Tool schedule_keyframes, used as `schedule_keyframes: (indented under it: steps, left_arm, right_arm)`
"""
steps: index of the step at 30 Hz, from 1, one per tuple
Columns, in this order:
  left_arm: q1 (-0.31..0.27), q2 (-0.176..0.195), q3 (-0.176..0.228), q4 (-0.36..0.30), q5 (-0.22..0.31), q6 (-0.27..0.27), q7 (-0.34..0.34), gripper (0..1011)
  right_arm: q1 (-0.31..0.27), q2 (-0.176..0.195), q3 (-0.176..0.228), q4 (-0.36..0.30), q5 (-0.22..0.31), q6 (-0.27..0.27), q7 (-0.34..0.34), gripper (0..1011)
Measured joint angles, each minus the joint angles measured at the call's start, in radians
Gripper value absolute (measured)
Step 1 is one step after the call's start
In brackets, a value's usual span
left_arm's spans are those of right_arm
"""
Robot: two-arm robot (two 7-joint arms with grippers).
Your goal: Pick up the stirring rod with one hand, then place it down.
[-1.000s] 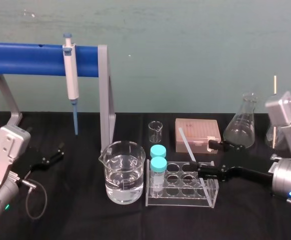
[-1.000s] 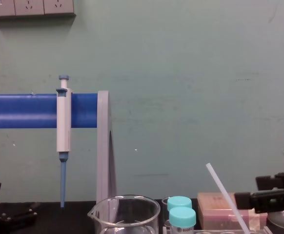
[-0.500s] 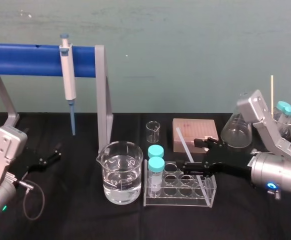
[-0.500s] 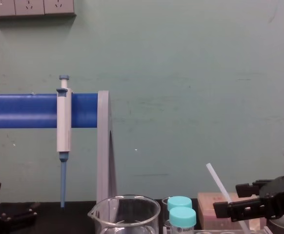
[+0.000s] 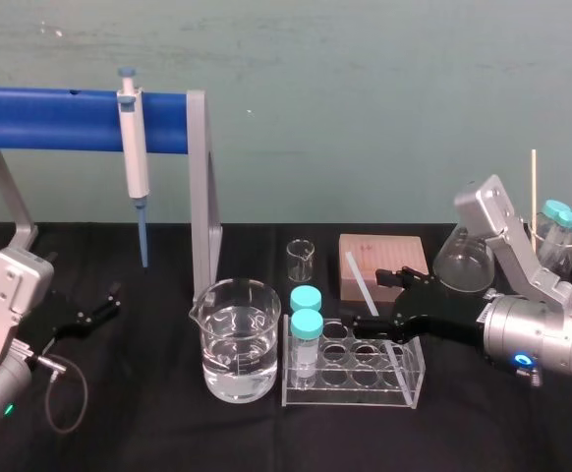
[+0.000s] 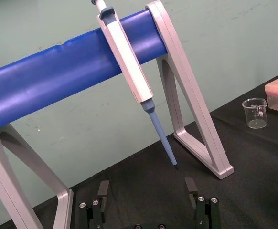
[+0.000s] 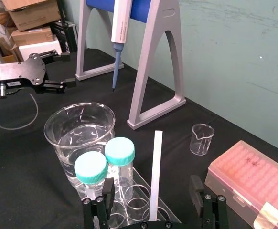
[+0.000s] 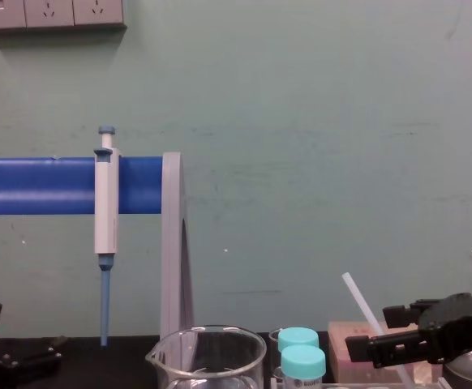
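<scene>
The stirring rod [image 5: 363, 287] is a thin translucent white stick that leans in the clear test tube rack [image 5: 404, 385], its top tilted toward the back left. In the chest view the stirring rod [image 8: 362, 301] rises at a slant between the open fingers of my right gripper [image 8: 386, 332]. My right gripper [image 5: 379, 303] reaches in from the right and is open, with one black finger on each side of the rod. The right wrist view shows the stirring rod [image 7: 155, 174] midway between the fingers [image 7: 108, 190], touching neither. My left gripper [image 5: 104, 305] rests open at the left of the table.
A beaker of water [image 5: 239, 339] stands left of the rack, which holds two teal-capped tubes [image 5: 307, 324]. Behind are a small beaker [image 5: 302, 261], a pink tip box [image 5: 384, 264] and a conical flask [image 5: 463, 261]. A pipette [image 5: 134, 147] hangs on the blue stand [image 5: 50, 106].
My right gripper has moved left over the rack until its open fingers straddle the stirring rod. The rod and the left arm have stayed put.
</scene>
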Motion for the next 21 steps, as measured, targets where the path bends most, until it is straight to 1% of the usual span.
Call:
schedule_keyframes:
  steps: [5,8,12,15,16,18,19,21]
  left_arm:
    - [0.000,0.000,0.000,0.000,0.000,0.000,0.000,1000]
    - [0.000,0.000,0.000,0.000,0.000,0.000,0.000,1000]
    - [0.000,0.000,0.000,0.000,0.000,0.000,0.000,1000]
    - [0.000,0.000,0.000,0.000,0.000,0.000,0.000,1000]
    - [0.000,0.000,0.000,0.000,0.000,0.000,0.000,1000]
    - [0.000,0.000,0.000,0.000,0.000,0.000,0.000,1000]
    - [0.000,0.000,0.000,0.000,0.000,0.000,0.000,1000]
    - [0.000,0.000,0.000,0.000,0.000,0.000,0.000,1000]
  right_arm:
    - [-0.001,0.001,0.000,-0.001,0.001,0.000,0.000,1003]
    - [-0.001,0.001,0.001,-0.002,0.002,0.001,0.000,982]
    - [-0.002,0.001,0.001,-0.002,0.003,0.001,0.000,875]
    - [-0.002,0.001,0.001,-0.002,0.003,0.001,0.000,823]
    - [-0.002,0.001,0.002,-0.002,0.004,0.002,0.000,771]
    - [-0.002,0.002,0.002,-0.003,0.004,0.002,0.000,735]
    - [-0.002,0.002,0.002,-0.003,0.004,0.002,0.000,682]
    - [-0.002,0.002,0.002,-0.003,0.004,0.002,-0.001,634]
